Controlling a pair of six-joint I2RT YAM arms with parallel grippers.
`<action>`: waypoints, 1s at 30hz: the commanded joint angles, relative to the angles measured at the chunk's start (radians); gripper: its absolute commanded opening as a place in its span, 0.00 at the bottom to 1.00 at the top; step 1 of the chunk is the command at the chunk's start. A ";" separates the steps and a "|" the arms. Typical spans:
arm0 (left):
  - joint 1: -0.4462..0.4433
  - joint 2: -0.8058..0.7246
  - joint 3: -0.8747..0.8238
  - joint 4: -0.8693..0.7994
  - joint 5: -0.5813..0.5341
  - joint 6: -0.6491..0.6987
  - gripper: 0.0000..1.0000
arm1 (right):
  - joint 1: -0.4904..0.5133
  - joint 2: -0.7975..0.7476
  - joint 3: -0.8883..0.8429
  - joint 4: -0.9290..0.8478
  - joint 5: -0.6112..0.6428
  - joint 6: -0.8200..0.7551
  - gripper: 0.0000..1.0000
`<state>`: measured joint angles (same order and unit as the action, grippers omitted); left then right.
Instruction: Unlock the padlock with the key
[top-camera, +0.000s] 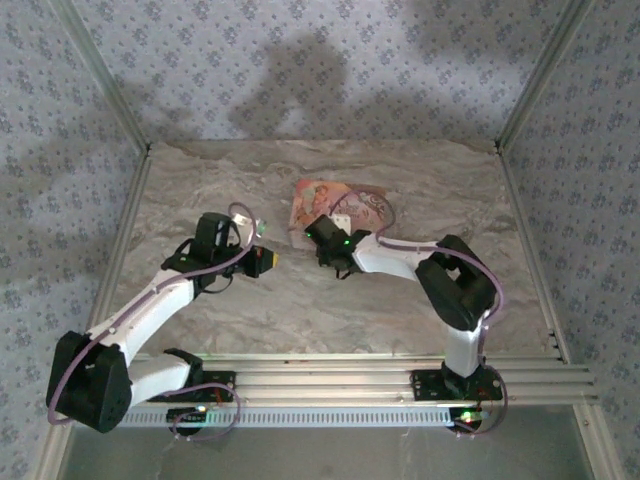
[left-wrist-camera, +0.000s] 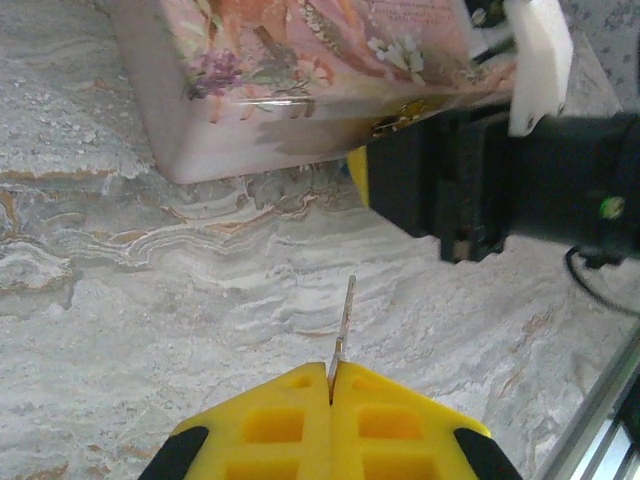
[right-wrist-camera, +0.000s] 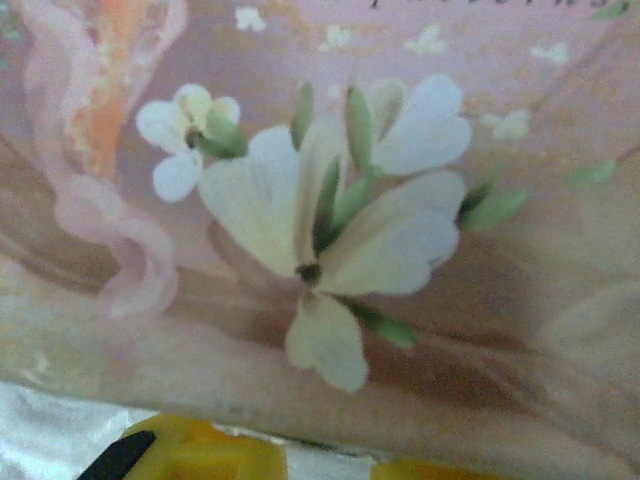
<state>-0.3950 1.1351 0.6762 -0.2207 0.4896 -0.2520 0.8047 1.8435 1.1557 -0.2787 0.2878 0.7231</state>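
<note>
The tiny blue padlock is too small or too hidden to pick out. My guess is that it hangs by the small gold clasp (left-wrist-camera: 398, 118) on the front of the pink flowery box (top-camera: 335, 205), just where the right hand (top-camera: 320, 236) has its nose.

The thin silver metal key (left-wrist-camera: 345, 318) sticks out of the left hand (left-wrist-camera: 332, 378). It points to 12 o'clock, at the box front, but is not touching it. From above, the left hand is at 9 o'clock from the right hand, over the swirly grey stone worktop (top-camera: 250, 310).

To do this step well, the key should go in slow and straight, lined up with the keyhole, while the lock is kept from swinging.

The left hand is squeezed tight on the key. The right hand's yellow fingertips (right-wrist-camera: 200, 455) are close up to the box, a little open, but I cannot tell if they grip anything
</note>
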 joint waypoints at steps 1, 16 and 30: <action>-0.011 -0.047 -0.032 0.061 0.053 0.053 0.00 | -0.041 -0.085 -0.013 0.023 -0.191 -0.071 0.03; -0.086 -0.099 -0.193 0.361 0.213 0.207 0.00 | -0.206 -0.184 0.029 -0.112 -0.647 -0.152 0.00; -0.145 0.272 -0.167 0.727 0.263 0.201 0.00 | -0.281 -0.220 0.083 -0.189 -0.856 -0.212 0.00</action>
<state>-0.5369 1.3785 0.4759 0.3866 0.7109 -0.0818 0.5354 1.6691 1.1889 -0.4438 -0.4717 0.5514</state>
